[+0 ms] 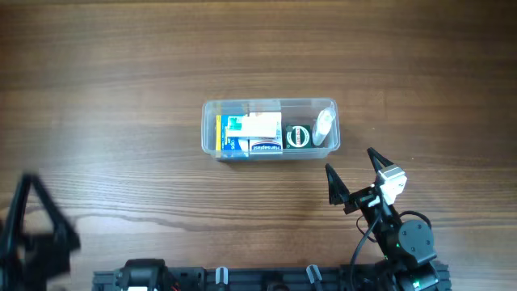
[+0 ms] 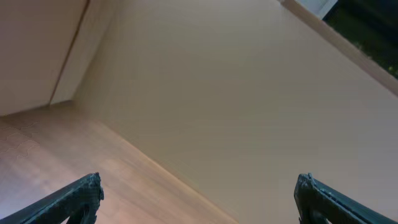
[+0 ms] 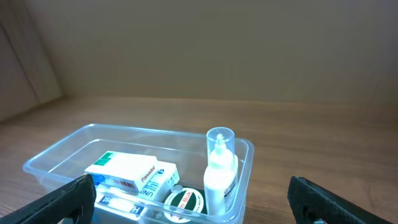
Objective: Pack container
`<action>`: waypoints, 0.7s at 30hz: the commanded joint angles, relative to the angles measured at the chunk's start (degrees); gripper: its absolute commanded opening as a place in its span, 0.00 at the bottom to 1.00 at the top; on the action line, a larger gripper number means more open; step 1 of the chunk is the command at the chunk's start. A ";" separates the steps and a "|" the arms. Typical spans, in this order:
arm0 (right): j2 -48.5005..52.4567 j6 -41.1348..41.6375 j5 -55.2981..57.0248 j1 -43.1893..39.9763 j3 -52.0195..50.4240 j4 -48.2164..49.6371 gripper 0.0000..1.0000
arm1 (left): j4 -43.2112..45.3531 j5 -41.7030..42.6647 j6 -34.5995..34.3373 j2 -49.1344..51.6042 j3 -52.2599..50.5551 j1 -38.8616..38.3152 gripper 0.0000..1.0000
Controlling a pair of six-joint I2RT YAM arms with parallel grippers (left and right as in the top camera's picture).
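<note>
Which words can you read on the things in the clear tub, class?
"UNI": on a white box in the container, rest hidden.
Green round tin: lettering blurred.
Blue box: print too small.
Bottle: no text visible.

One container (image 1: 271,102), three boxes (image 1: 258,129), one bottle (image 1: 323,128), one tin (image 1: 299,136).

We can read very little. The side print on the white-and-green cardboard box (image 3: 121,168) in the clear plastic tub (image 3: 56,155) looks like "Panadol", but we're not sure. The white box with dark letters (image 3: 163,179) beside it shows "UNI", the rest cut off. The lettering on the round green-and-white tin (image 3: 185,200) is too small to read. In the overhead view, the print on the blue-banded flat box (image 1: 265,146) is possibly "Hansaplast", blurred.
</note>
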 commanded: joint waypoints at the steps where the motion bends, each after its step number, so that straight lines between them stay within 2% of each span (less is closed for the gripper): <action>1: -0.61 -1.05 -0.98 -0.24 -0.07 0.28 1.00 | -6.71 -1.09 0.09 -7.08 0.09 0.31 1.00; 4: -0.61 -1.03 -1.01 -0.24 -0.07 0.28 1.00 | -13.22 -1.66 0.24 -10.60 -1.11 0.31 1.00; 7: -0.61 -1.05 -1.01 -0.24 -0.07 0.28 1.00 | -15.85 -3.67 0.28 -12.85 -4.83 0.31 1.00; 14: -0.61 -1.03 -1.01 -0.24 -0.07 0.28 1.00 | -15.02 -2.45 -0.15 -19.82 -22.97 0.31 1.00; 17: -0.61 -1.05 -1.01 -0.24 -0.07 0.28 1.00 | -5.62 -0.72 -0.15 -24.98 -36.89 0.31 1.00; 21: -0.61 -1.03 -1.01 -0.24 -0.07 0.28 1.00 | 8.61 2.56 -0.15 -27.67 -49.33 0.31 1.00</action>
